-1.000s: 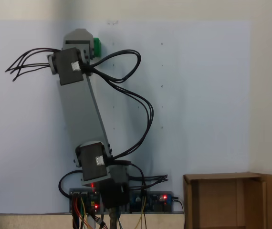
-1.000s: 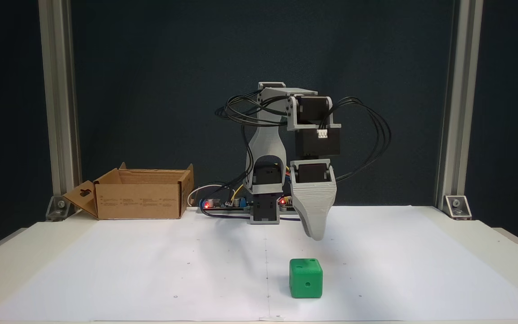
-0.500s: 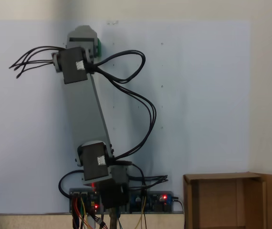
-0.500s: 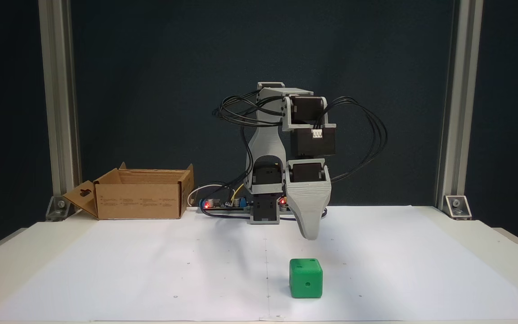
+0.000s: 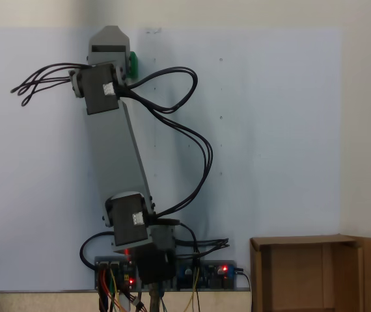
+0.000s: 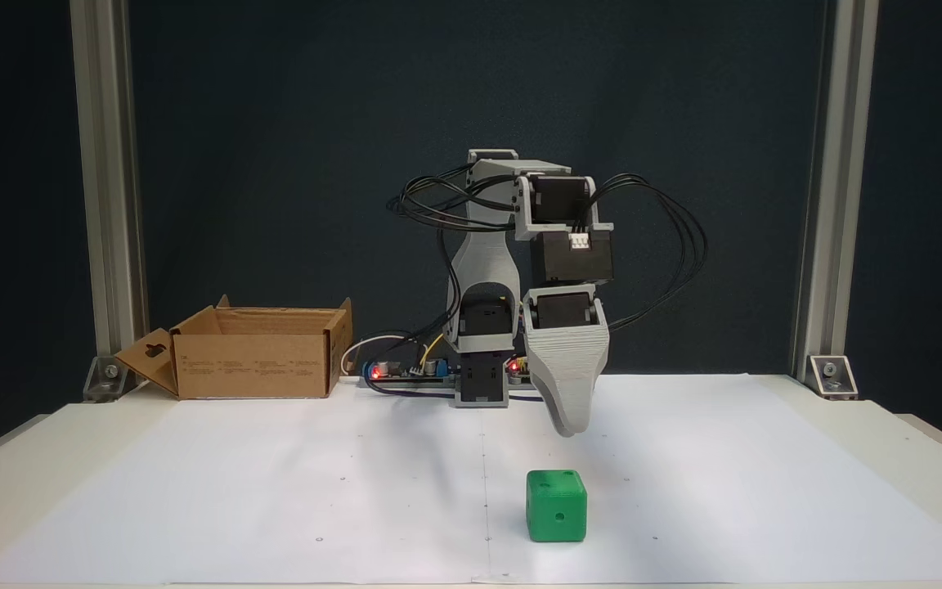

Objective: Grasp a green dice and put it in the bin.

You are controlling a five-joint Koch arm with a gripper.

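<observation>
- green dice (image 6: 556,505) sits flat on the white paper sheet (image 6: 275,491), square to the front fixed view; one face with a single dot faces that camera, top face has two dots. Cube, so no long axis.
- in the top-down fixed view only a sliver of the dice (image 5: 133,62) shows, peeking out to the right of the arm's head.
- gripper (image 6: 571,429) hangs above the dice and behind it, slightly to its right in the front fixed view, clearly apart, not touching.
- claw state: only one grey wedge-shaped jaw shows, tapering down to a single tip; the other jaw is behind it, so I cannot tell how far open it is. Nothing seen in it.
- arm (image 6: 520,270) pose: folded, upper links rise from the base behind the dice, wrist bends over and points the gripper straight down.
- in the top-down fixed view the arm (image 5: 114,156) stretches from its base up toward the dice, leaning slightly left.
- black cables (image 6: 667,254) loop out beside the wrist.
- bin (image 6: 254,352) stands well left of the dice and further back, beside the arm base, flaps up, open.
- bin (image 5: 316,273) sits low right in the top-down fixed view, far from the dice.
</observation>
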